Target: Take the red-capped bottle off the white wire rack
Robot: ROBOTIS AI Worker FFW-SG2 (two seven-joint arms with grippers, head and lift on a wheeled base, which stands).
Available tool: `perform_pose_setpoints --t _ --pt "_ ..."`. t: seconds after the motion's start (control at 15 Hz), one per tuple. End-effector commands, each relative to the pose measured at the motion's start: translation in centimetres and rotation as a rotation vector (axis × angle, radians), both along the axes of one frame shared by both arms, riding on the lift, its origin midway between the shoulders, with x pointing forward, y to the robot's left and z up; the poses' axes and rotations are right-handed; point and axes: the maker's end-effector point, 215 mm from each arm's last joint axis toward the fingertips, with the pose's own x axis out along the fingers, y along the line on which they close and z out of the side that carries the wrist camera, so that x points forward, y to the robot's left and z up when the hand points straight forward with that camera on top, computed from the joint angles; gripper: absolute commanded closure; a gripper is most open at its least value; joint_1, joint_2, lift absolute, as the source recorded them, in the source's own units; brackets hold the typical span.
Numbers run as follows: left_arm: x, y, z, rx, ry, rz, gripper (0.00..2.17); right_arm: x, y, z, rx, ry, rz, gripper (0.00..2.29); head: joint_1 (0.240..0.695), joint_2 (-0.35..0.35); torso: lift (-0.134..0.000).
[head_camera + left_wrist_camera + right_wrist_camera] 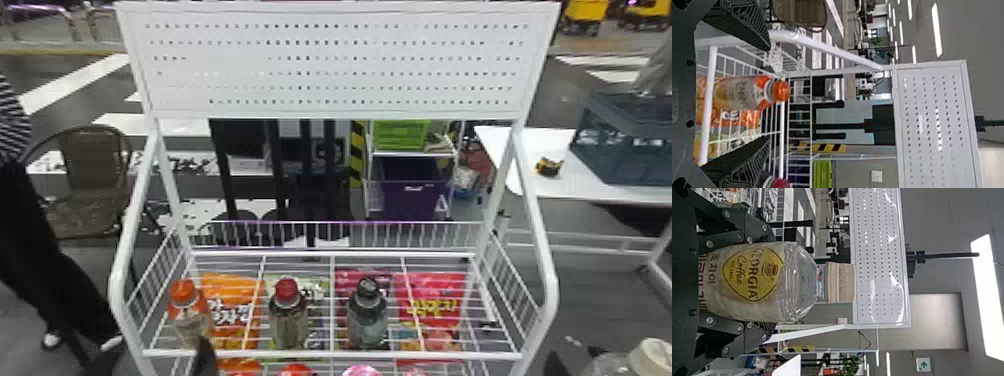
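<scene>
Gripping clear bottle (798, 282), red-capped bottle (288, 317) on wire rack (370, 355)

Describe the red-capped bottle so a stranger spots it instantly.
Below the white panel is the wire rack. On its upper shelf, three bottles stand in a row: the middle bottle has a red cap, unlike the orange-capped bottle and black-capped bottle.

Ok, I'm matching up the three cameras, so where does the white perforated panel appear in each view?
Head view: the perforated panel spans the top, above the white wire rack.
Left wrist view: the perforated panel lies sideways, beyond the orange-capped bottle.
Right wrist view: the perforated panel is sideways too, beyond the beige-capped bottle.
Shared landmark: the yellow-and-black striped post.
</scene>
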Motion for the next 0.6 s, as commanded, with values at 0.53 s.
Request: perform_pose_setpoints --t 0.53 --pt "4.0 -12.2 -10.2 -0.045 0.063 -0.173 0.08 0.0 0.1 -0.5 -0.003 0.009 0.001 1.43 0.499 0.000 0.000"
